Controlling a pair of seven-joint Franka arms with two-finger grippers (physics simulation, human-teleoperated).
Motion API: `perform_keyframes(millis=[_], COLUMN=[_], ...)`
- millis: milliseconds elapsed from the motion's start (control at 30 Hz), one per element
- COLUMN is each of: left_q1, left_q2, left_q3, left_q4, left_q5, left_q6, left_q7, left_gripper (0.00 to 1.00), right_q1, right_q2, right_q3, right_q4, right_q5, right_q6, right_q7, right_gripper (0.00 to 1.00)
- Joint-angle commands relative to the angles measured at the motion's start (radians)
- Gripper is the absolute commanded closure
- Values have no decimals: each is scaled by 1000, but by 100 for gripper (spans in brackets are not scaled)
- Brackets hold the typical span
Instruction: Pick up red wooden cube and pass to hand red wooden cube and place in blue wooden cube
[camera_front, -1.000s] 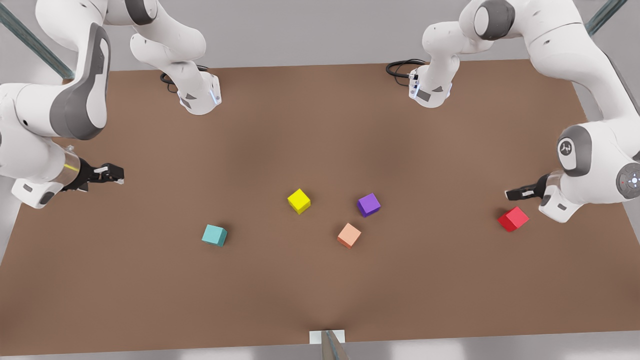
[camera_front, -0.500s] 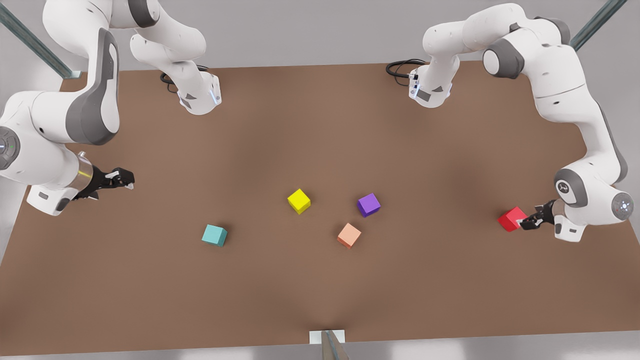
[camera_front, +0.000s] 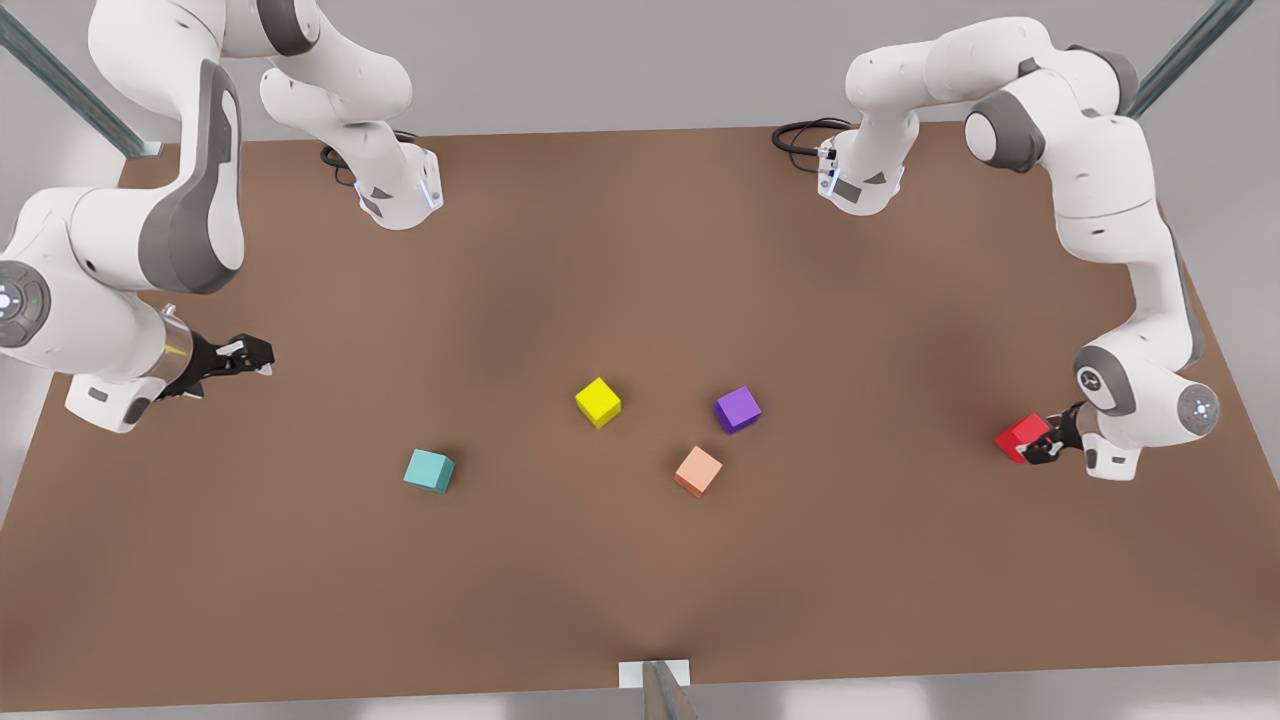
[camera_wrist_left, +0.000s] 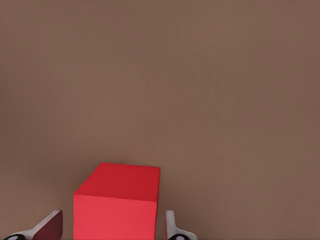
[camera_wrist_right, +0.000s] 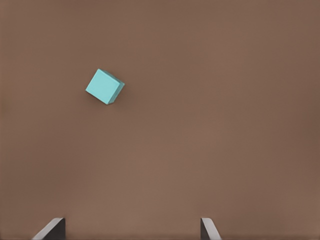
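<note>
The red wooden cube (camera_front: 1021, 436) rests on the table at the front view's right. My left gripper (camera_front: 1042, 446) is low over it, open, with one finger on each side of the cube (camera_wrist_left: 117, 205) and small gaps showing. The blue wooden cube (camera_front: 429, 470), teal in colour, lies on the table left of centre. My right gripper (camera_front: 256, 355) hovers open at the front view's left, well short of the teal cube (camera_wrist_right: 104, 86), with nothing between its fingers (camera_wrist_right: 50, 229).
A yellow cube (camera_front: 598, 402), a purple cube (camera_front: 738, 410) and a pale orange cube (camera_front: 698, 470) lie mid-table between the two arms. The brown table (camera_front: 640, 250) stretches well back behind the red cube. Both arm bases stand at the far edge.
My left gripper came down from above and behind the red cube and now straddles it. The right arm shifted slightly toward the table's middle. No cube moved.
</note>
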Motion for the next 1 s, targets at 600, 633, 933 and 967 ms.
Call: perform_keyframes(millis=[600, 633, 933, 967], left_q1=[6, 0, -5, -9], left_q2=[-7, -8, 181, 227], left_q3=[-133, -187, -927, -955], left_q4=[12, 79, 467, 516], left_q5=[-12, -113, -145, -144], left_q6=[35, -100, -391, -373], left_q7=[-101, -129, -185, -181], left_gripper=[39, 39, 41, 41], right_q1=[-6, -5, 74, 89], right_q2=[15, 60, 363, 406], right_q3=[0, -2, 128, 128], right_q4=[10, 17, 50, 50], right_q5=[90, 161, 819, 916], right_q6=[9, 9, 213, 380], right_q7=[-70, -237, -1231, -1423], right_gripper=[0, 0, 0, 0])
